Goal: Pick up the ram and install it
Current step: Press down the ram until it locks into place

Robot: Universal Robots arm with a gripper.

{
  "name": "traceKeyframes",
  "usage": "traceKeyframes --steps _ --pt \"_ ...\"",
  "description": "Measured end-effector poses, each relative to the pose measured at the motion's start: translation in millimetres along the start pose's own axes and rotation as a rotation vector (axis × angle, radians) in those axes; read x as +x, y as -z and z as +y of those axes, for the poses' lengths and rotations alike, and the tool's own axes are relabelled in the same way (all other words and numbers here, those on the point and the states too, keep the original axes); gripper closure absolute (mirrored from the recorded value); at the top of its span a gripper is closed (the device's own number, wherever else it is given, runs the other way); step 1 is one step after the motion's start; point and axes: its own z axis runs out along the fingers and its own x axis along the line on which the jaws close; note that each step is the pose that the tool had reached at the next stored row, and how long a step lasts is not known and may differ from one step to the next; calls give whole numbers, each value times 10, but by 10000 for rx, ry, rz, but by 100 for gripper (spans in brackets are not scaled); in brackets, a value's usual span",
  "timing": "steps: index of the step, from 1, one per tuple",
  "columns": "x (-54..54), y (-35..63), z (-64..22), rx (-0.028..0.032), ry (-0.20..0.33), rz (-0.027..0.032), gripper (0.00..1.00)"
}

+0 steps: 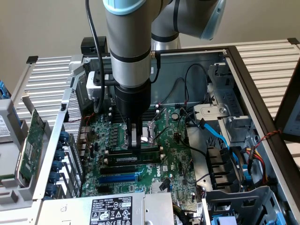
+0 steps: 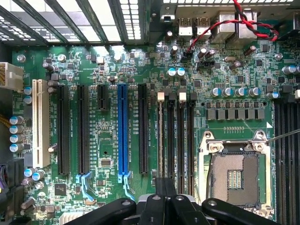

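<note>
The fingers point(image 1: 136, 146) are pressed together and stand straight down over the motherboard point(image 1: 180, 161) inside the open computer case point(image 1: 243, 75), their tips on the top edge of the ram point(image 1: 123, 159). The ram lies lengthwise in a black memory slot point(image 1: 112, 151) beside the empty processor socket point(image 1: 151, 131), well in from the case walls

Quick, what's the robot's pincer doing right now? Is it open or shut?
Pincer: shut, fingertips down on the ram where it lies along a memory slot on the motherboard.
</note>
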Motion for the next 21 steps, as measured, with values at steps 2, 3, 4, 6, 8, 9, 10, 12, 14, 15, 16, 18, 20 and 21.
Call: traceKeyframes --steps 2,3,4,6,8,9,10,12,14,15,16,18,20,21 --pt "0 -1 0 2 0 0 89" --pt "0 -2 1 4 0 0 89" --pt "0 -3 1 7 0 0 89" --pt "0 -8 0 19 1 -6 89" --pt "0 -10 2 25 0 -4 89" --pt "0 -10 2 27 1 -1 89" --pt "0 -11 3 31 0 -1 89" --pt "1 -13 6 37 1 -2 89" --pt "1 -16 9 44 2 -4 89" --pt "1 -16 11 45 2 -3 89" --pt "0 -18 12 45 3 -6 89" --pt "1 -19 15 47 2 -5 89" --pt "2 -20 17 46 3 -3 89" --pt "2 -21 19 47 2 -4 89"
